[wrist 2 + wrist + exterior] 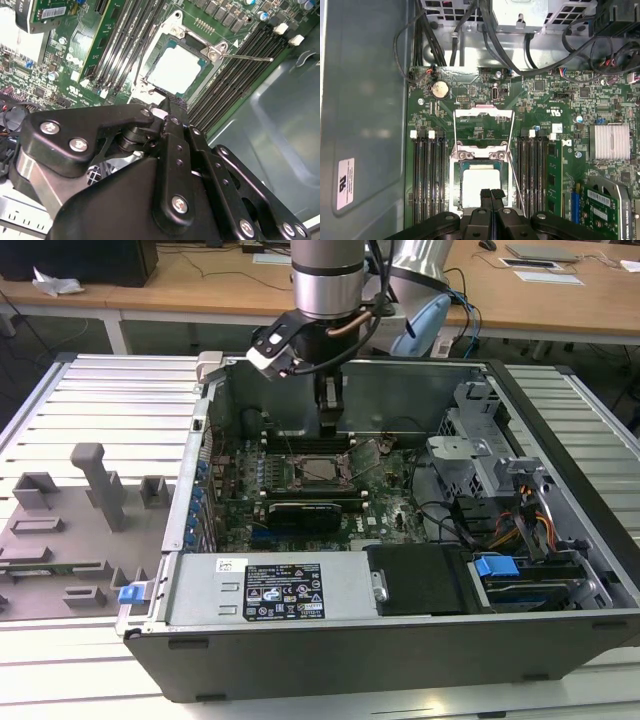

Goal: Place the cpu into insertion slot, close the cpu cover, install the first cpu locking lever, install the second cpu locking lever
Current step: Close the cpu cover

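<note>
Dull silver, the one cpu [481, 184] lies flat inside the single insertion slot [454, 182] on the green motherboard [530, 115]. The one cpu cover [483, 111], a thin grey frame, looks tipped up off the slot on the exterior view's right side, though I cannot be sure of its angle. I count one thin locking lever [250, 58] sticking out beside the slot in the second wrist view. My gripper [490, 193] hangs just over the cpu's edge, its two fingers [484, 195] pressed together and pinching nothing. I cannot tell whether they touch the chip. Two banks of long black memory slots [429, 175] flank the slot, with one coin cell [440, 89] and one finned heatsink [609, 141] further out. All of it sits in one open computer case [400, 640], lying on a ribbed metal desk [110, 400]. One grey fixture tray [70, 530] rests on the exterior view's left. Wooden desks [150, 295] stand far behind.
</note>
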